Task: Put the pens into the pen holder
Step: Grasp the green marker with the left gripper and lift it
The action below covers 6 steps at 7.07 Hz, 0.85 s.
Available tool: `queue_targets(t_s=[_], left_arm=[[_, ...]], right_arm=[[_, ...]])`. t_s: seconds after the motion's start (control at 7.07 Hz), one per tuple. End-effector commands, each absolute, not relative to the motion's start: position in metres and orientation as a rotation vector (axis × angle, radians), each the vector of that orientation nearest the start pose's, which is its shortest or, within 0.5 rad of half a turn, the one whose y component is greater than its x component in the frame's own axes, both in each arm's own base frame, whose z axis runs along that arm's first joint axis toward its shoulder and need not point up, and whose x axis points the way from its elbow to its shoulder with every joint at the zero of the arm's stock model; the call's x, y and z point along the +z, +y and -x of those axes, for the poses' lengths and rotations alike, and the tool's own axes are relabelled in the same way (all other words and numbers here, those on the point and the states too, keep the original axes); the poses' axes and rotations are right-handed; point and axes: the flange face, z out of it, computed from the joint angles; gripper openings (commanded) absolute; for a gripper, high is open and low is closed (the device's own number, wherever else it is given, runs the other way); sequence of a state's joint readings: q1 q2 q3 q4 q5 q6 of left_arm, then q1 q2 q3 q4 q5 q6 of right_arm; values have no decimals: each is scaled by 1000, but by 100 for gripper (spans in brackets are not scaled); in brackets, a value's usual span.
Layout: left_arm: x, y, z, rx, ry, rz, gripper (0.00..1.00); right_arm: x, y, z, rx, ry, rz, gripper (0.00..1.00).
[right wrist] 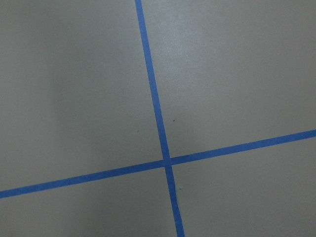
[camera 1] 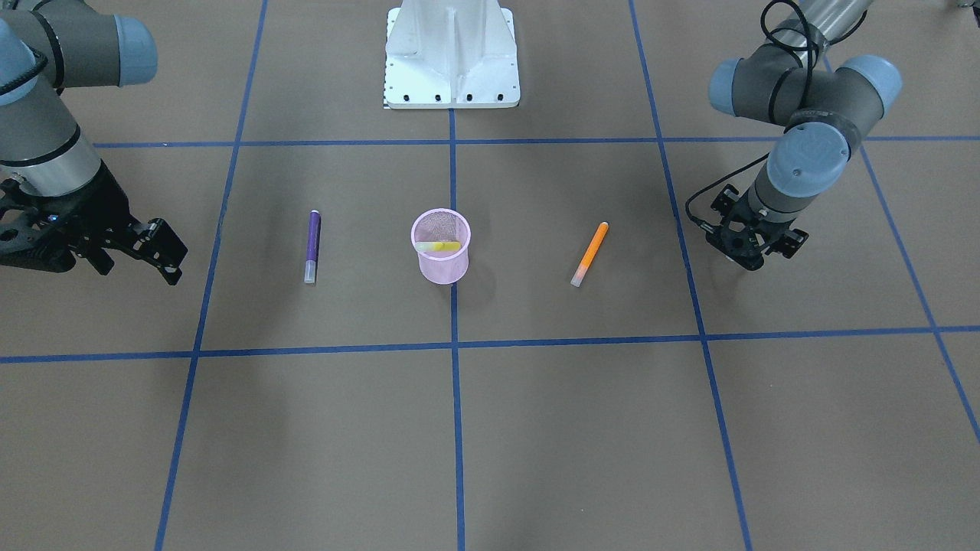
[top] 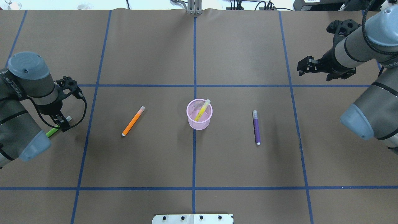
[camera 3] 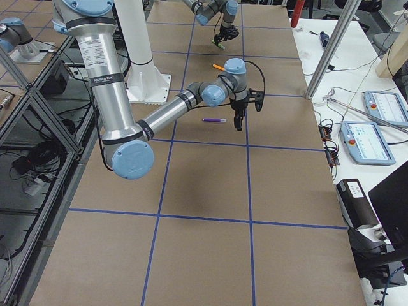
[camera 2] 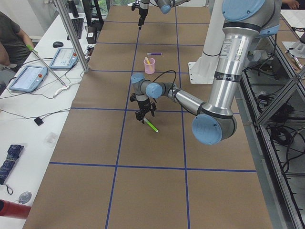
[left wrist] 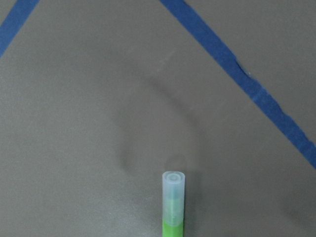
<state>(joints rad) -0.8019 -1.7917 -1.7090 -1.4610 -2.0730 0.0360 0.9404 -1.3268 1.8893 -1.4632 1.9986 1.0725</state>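
Starts to close the still wide-open fingers of the left gripper over a slim green pen (top: pixel 52 133) with a pale translucent cap, out at the left side of the brown paper-covered table (top: pixel 149 161). Does not hold it yet; cannot tell whether the pen's lower end touches the table.

Carries nothing in the right gripper (top: pixel 300 69): fingers released and spread, hovering over the far right part of the table, well apart from every pen. Looks down from that wrist on bare table and two crossing strips of blue tape (right wrist: pixel 158 113).

Has the small pink wire-mesh cylindrical pen holder (top: pixel 199 123) upright at the table's middle, on a tape line, with a slim yellow pen (top: pixel 202 110) leaning inside, pale cap end above the rim. Has a slim orange pen (top: pixel 133 121) flat on the table between the left gripper and the holder, apart from both, and a slim purple pen (top: pixel 256 127) flat on the holder's other side, near it, not touching.
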Motion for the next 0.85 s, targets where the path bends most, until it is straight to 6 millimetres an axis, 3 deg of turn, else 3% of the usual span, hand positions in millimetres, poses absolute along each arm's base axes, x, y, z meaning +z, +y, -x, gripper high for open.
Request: queue_targets(t_s=[0.0, 0.57, 0.71], left_arm=[[513, -476, -345, 844, 576, -16, 82], [518, -475, -346, 847, 575, -8, 55], [520, -475, -345, 850, 572, -6, 52]], right_arm=[[387, -511, 260, 274, -772, -127, 100], [386, -511, 260, 275, -777, -131, 100], [386, -511, 260, 275, -776, -130, 100]])
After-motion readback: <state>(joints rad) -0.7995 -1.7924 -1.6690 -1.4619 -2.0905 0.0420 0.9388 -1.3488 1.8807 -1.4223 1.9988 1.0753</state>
